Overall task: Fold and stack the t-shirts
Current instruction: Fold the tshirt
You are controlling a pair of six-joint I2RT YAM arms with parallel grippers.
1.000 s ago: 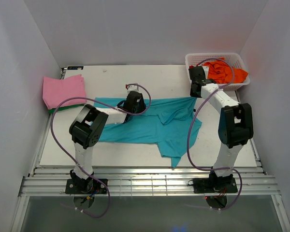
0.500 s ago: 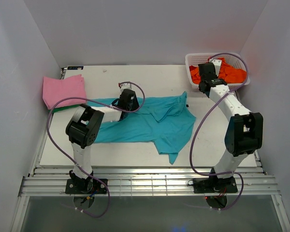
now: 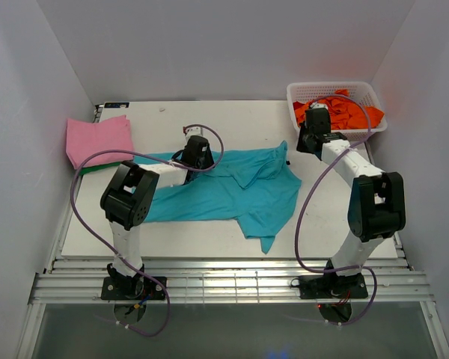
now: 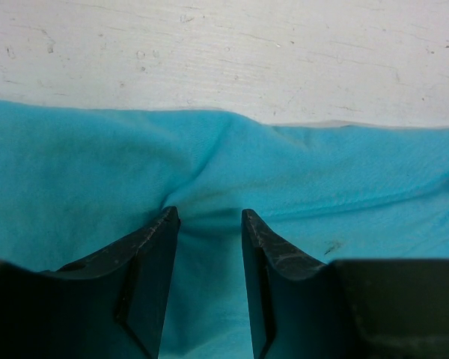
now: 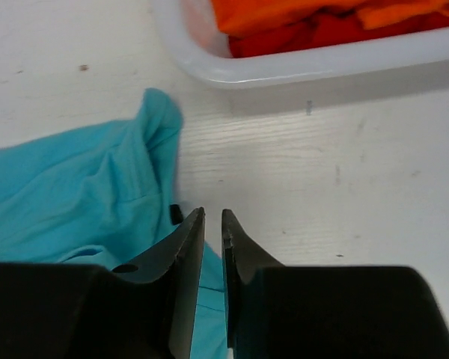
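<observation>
A teal t-shirt (image 3: 239, 191) lies spread and wrinkled across the middle of the white table (image 3: 209, 239). My left gripper (image 3: 197, 153) sits at the shirt's far edge. In the left wrist view (image 4: 209, 213) its jaws stand part open over a puckered fold of the teal cloth (image 4: 322, 194). My right gripper (image 3: 307, 142) hovers by the shirt's far right corner, just in front of the basket. In the right wrist view (image 5: 213, 213) its jaws are nearly together with nothing between them. The teal corner (image 5: 75, 179) lies to their left. A folded pink shirt (image 3: 97, 138) lies at the far left.
A white basket (image 3: 337, 87) at the far right corner holds crumpled orange shirts (image 3: 348, 112). Its rim (image 5: 299, 67) and the orange cloth (image 5: 299, 19) show at the top of the right wrist view. A green edge (image 3: 97, 167) shows under the pink shirt. White walls enclose the table.
My left gripper has moved left and away, dragging the teal shirt with it. My right gripper swung toward the basket, then came back near the shirt's right corner.
</observation>
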